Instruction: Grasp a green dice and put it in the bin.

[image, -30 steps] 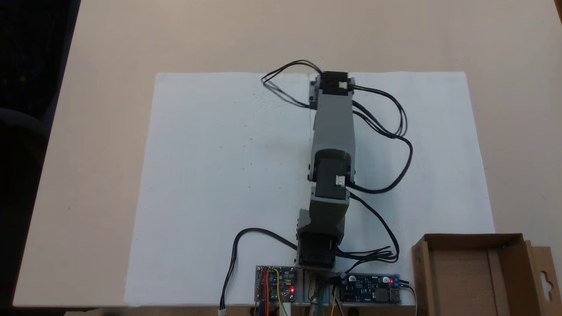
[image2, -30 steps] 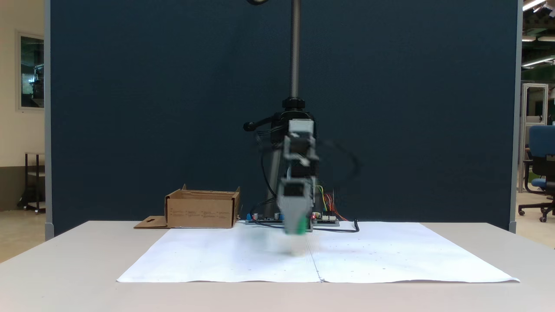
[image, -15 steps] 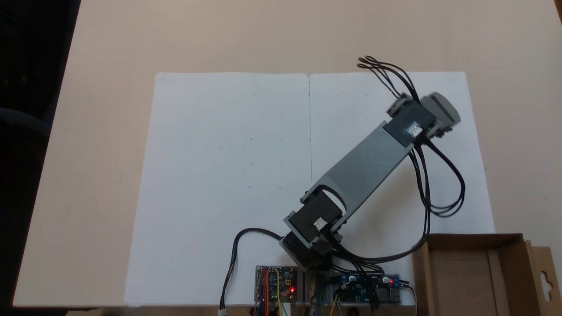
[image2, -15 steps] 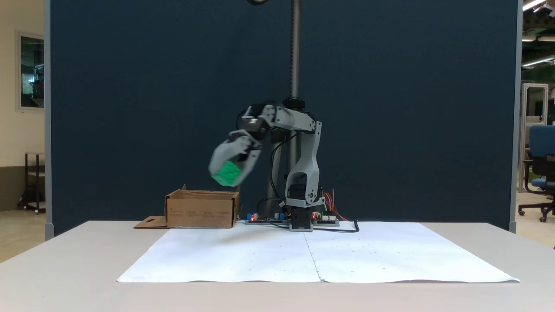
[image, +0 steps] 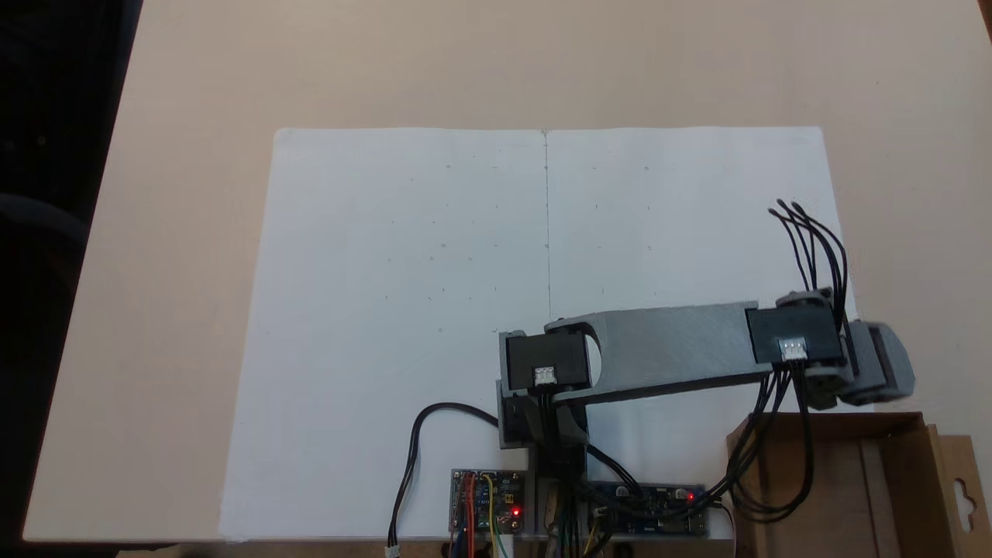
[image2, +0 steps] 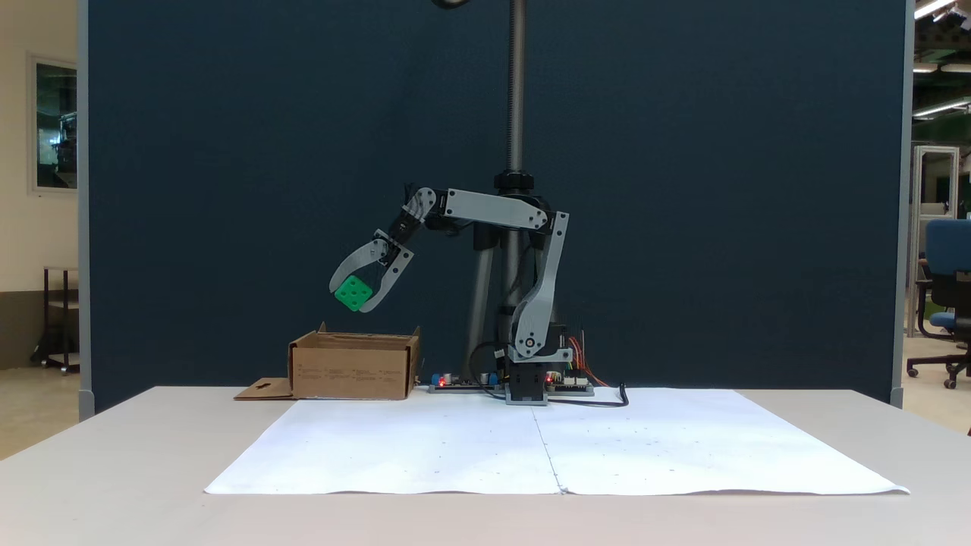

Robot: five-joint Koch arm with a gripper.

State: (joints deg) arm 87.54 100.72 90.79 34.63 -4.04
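We have the green dice (image2: 353, 293) clenched between the jaws of our claw (image2: 355, 297) and lifted, with the cardboard bin (image2: 353, 365) not yet below it, so only moving over the bin and releasing remains, we judge.

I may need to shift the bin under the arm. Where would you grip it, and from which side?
Take the bin by the top edge of a low wall, coming straight down from above: the box is open-topped, so one jaw can go inside and one outside. I would avoid the flat flap, which lies on the table. The gripper holds the dice near it, so move over it and release first.
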